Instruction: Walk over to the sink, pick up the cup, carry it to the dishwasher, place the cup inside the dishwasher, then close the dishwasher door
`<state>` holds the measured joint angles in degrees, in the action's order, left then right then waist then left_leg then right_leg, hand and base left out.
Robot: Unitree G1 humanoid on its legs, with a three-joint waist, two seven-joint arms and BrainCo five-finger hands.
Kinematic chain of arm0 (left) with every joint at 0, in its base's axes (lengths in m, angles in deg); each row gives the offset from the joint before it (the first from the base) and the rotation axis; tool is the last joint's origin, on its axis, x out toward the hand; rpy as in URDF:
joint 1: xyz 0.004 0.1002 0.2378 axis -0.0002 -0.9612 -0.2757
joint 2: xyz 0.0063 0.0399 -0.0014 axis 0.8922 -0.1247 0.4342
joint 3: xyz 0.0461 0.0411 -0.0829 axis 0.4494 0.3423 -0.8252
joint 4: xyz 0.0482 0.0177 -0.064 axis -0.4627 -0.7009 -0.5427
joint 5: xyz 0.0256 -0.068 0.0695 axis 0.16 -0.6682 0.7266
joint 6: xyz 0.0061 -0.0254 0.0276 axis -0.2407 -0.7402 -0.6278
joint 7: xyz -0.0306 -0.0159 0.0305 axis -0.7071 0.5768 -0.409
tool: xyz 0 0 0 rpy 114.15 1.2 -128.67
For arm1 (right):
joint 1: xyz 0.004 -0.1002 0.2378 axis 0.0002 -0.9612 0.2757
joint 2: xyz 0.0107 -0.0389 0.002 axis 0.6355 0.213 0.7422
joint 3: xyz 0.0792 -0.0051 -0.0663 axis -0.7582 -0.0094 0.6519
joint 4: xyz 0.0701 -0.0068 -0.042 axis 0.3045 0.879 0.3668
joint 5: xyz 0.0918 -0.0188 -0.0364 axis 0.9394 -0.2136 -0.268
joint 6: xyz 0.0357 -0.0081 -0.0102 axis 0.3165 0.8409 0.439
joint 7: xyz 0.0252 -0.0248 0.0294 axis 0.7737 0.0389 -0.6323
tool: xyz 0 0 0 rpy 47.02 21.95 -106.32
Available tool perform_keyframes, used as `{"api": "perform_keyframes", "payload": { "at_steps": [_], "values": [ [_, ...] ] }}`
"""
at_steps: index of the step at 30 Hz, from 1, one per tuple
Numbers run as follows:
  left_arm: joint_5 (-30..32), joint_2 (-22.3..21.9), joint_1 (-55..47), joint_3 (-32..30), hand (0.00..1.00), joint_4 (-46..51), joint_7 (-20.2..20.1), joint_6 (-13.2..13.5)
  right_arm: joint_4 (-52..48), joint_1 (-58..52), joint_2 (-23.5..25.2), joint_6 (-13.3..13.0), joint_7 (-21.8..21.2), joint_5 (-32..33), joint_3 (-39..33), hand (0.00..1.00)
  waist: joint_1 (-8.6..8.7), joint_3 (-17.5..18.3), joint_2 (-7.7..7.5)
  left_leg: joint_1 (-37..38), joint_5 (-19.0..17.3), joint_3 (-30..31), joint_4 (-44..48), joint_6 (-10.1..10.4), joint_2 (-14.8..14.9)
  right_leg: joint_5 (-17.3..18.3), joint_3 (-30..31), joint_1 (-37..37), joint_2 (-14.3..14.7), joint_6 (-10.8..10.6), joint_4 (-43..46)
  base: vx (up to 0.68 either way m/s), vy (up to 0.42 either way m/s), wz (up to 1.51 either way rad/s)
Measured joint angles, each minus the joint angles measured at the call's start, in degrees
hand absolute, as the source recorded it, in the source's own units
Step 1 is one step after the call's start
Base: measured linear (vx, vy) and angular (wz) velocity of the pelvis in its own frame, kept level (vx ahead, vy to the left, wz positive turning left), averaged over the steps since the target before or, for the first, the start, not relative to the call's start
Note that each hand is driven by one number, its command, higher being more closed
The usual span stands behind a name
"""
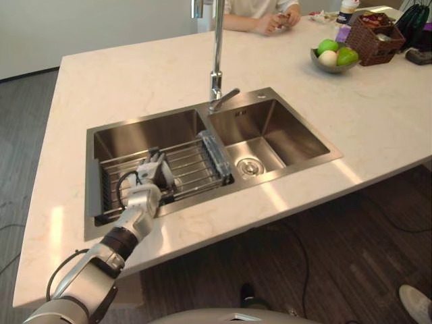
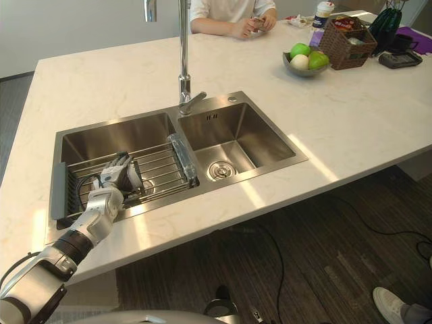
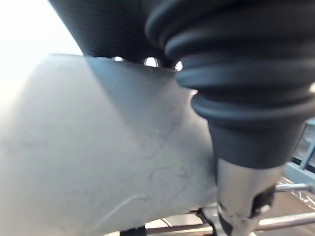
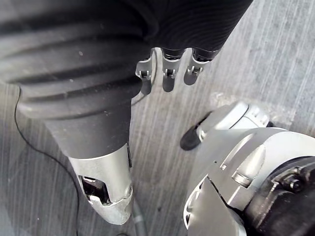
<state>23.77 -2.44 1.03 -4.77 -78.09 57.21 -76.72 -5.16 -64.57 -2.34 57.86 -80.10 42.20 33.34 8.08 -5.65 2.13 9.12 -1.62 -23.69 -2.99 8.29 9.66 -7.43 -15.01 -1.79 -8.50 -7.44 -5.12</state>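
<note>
My left hand (image 1: 156,174) is down in the left basin of the sink (image 1: 138,138), on the wire rack (image 1: 196,165). A pale thing (image 3: 98,157), maybe the cup, sits against its palm; whether it's gripped is unclear. My right hand (image 4: 168,74) hangs relaxed over the floor.

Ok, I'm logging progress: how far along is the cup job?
Reached: it stands at the sink. In hand: the left robot hand is down on the wire rack in the left basin, against a pale thing, maybe the cup; grip unclear. Right robot hand hangs open. Left: lifting, carrying, loading, closing the door.
</note>
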Motion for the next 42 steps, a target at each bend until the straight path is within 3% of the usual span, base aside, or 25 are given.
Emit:
{"api": "perform_keyframes", "payload": {
  "at_steps": [4, 7, 10, 16, 21, 28, 29, 33, 36, 40, 41, 42],
  "values": [
    [-1.8, -0.1, 0.2, -0.3, 0.0, -0.9, -1.0, 0.0, 0.0, 0.0, 0.0, 0.0, -0.1, 0.0, 0.0, 0.0, -0.22, 0.1, 0.72, 0.0, 0.0, 0.1, 0.0, 0.0, -0.1, 0.1, -0.1, -0.1, -0.1, -0.1, 0.0, 0.0, 0.0, 0.0],
    [-1.9, -0.2, 0.7, -0.4, 0.0, -0.9, -4.5, -0.2, 0.0, 0.1, 0.0, 0.0, -0.3, 0.0, -0.5, 0.0, -0.44, 0.1, 0.7, 0.0, 0.0, 0.4, 0.0, 0.0, -0.1, 0.1, -0.4, -0.3, -0.1, -0.2, 0.0, -0.01, -0.007, 0.05],
    [-1.9, -0.4, 2.1, -0.3, 0.0, -0.8, -8.8, -3.2, 0.0, 0.4, 0.0, 0.0, -0.4, -0.1, -0.7, 0.0, -0.33, 0.1, 0.69, 0.2, 0.0, 0.4, 0.0, 0.0, -0.1, 0.2, -0.5, -0.5, -0.1, -0.2, 0.0, -0.02, -0.006, 0.0],
    [-1.2, -0.4, 3.4, -0.8, 0.0, -0.8, -14.3, -6.1, -0.1, 0.4, 0.0, 0.0, -0.3, -0.1, -0.5, 0.0, -0.21, 0.1, 0.66, 0.3, 0.0, 0.5, 0.0, 0.0, -0.1, 0.2, -0.5, -0.6, -0.1, -0.2, 0.0, -0.04, -0.01, 0.0],
    [3.6, -0.4, 4.5, -2.2, 0.0, -0.9, -24.8, -9.7, -0.2, 0.3, 0.1, 0.1, 0.1, -0.2, 0.1, 0.0, -0.25, 0.1, 0.63, 1.0, -0.1, 1.7, -0.1, 0.0, -0.1, 0.5, -1.4, -1.9, -0.1, -0.4, 0.0, -0.03, -0.006, 0.09],
    [9.5, -0.3, 4.8, -2.3, 0.0, -0.9, -29.7, -12.4, -0.4, 0.3, 0.1, 0.1, 0.2, -0.2, 0.4, 0.0, -0.4, 0.1, 0.63, 1.0, -0.2, 1.7, -0.1, 0.0, -0.1, 0.6, -1.5, -2.0, -0.1, -0.4, 0.0, 0.0, 0.0, 0.01],
    [9.9, -0.3, 4.8, -2.3, 1.0, -0.9, -29.9, -12.5, -0.4, 0.3, 0.1, 0.1, 0.2, -0.2, 0.4, 0.0, -0.45, 0.1, 0.63, 1.0, -0.3, 1.8, -0.1, 0.0, -0.1, 0.6, -1.5, -2.1, -0.1, -0.4, 0.0, 0.0, 0.0, 0.0],
    [12.2, -0.1, 4.8, -2.3, 1.0, -0.9, -31.0, -12.6, -0.4, 0.4, 0.1, 0.1, 0.2, -0.2, 0.4, 0.0, -0.57, 0.1, 0.63, 0.9, -0.3, 1.9, 0.0, 0.0, -0.1, 0.6, -1.5, -2.0, -0.1, -0.4, 0.0, 0.0, 0.0, 0.0],
    [13.1, 0.1, 4.8, -2.3, 1.0, -0.9, -31.0, -10.9, -0.3, 0.3, 0.1, 0.1, 0.2, -0.1, 0.4, 0.0, -0.92, 0.1, 0.64, 0.8, -0.3, 2.0, 0.0, 0.0, -0.2, 0.7, -1.5, -2.0, -0.1, -0.5, 0.0, 0.0, 0.0, 0.0],
    [13.1, 0.4, 4.5, -2.1, 1.0, -0.9, -29.1, -6.2, -0.2, 0.4, 0.0, 0.0, 0.2, -0.1, 0.4, 0.0, -1.51, 0.1, 0.64, 0.4, -0.3, 3.1, 0.0, 0.0, -0.3, 0.8, -1.8, -2.1, -0.2, -0.6, 0.0, -0.01, -0.001, 0.09],
    [12.9, 0.4, 4.1, -1.9, 1.0, -0.9, -27.0, -3.7, 0.0, 0.5, 0.0, 0.0, 0.2, -0.1, 0.5, 0.0, -1.65, 0.1, 0.64, 0.1, -0.2, 3.2, 0.1, -0.1, -0.4, 0.8, -2.1, -2.1, -0.3, -0.6, 0.0, -0.01, 0.003, 0.13],
    [12.7, 0.6, 3.9, -1.8, 1.0, -0.8, -26.2, -2.8, 0.0, 0.6, 0.0, 0.0, 0.2, -0.1, 0.5, 0.0, -1.69, 0.1, 0.64, 0.0, -0.2, 3.3, 0.1, -0.1, -0.4, 0.8, -2.2, -2.1, -0.4, -0.6, 0.0, -0.02, 0.003, 0.11]
  ]
}}
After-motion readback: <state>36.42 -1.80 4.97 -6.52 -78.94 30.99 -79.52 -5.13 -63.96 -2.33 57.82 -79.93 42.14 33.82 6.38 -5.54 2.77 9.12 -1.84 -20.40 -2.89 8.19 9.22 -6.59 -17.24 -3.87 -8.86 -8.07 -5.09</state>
